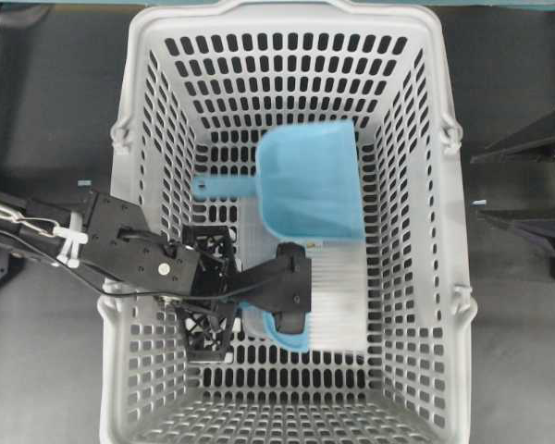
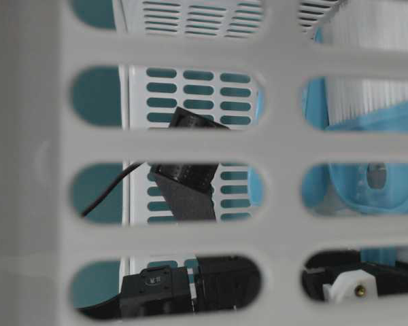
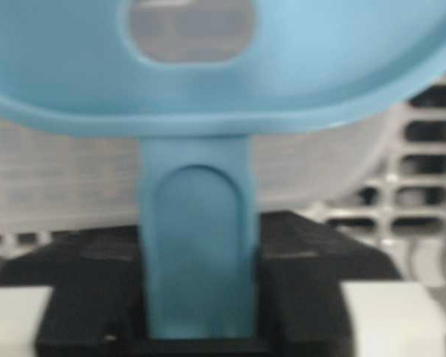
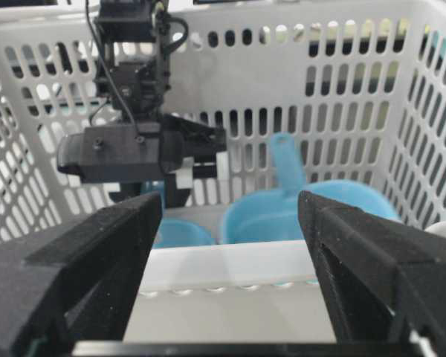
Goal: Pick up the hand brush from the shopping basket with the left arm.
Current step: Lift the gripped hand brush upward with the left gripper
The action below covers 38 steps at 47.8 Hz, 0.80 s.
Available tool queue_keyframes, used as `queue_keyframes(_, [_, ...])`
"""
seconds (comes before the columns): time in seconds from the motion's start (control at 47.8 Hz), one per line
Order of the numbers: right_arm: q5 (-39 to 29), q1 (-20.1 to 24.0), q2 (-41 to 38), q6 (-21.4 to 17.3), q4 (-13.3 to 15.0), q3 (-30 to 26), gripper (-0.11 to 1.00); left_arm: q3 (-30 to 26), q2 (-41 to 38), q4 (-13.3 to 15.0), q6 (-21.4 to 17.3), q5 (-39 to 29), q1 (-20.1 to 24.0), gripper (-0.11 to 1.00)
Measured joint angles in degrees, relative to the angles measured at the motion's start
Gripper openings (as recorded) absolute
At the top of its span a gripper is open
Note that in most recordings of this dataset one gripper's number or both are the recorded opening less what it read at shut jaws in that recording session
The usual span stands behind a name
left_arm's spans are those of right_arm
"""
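- The small light blue plastic hand brush with white bristles lies low inside the large light grey perforated basket, nearer than the light blue scoop dustpan.
- The left arm's black lattice tool is clenched on its thin handle, probably ready for lifting.
- The right tool hangs released outside the rim.

Inside the large light grey perforated plastic shopping basket, the light blue flat scoop dustpan lies toward the far wall. Nearer, just beside it, sits the small light blue white-bristled hand brush, with the black lattice-patterned left gripper over its left end, reaching in across the basket's left rim.
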<state>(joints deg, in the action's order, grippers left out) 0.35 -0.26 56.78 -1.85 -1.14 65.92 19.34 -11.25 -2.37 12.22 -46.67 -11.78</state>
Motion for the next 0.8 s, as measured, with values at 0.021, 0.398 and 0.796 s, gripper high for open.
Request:
queue_keyframes(0.021, [0.0, 0.0, 0.0, 0.1, 0.0, 0.0, 0.71, 0.0, 0.0, 0.0, 0.0, -0.1, 0.1, 0.23])
queue_keyframes(0.398, [0.1, 0.0, 0.0, 0.1, 0.0, 0.1, 0.71, -0.1, 0.4, 0.0, -0.1, -0.2, 0.0, 0.23])
queue_keyframes(0.796, [0.1, 0.0, 0.0, 0.0, 0.0, 0.3, 0.71, -7.9, 6.4, 0.0, 0.0, -6.7, -1.2, 0.23])
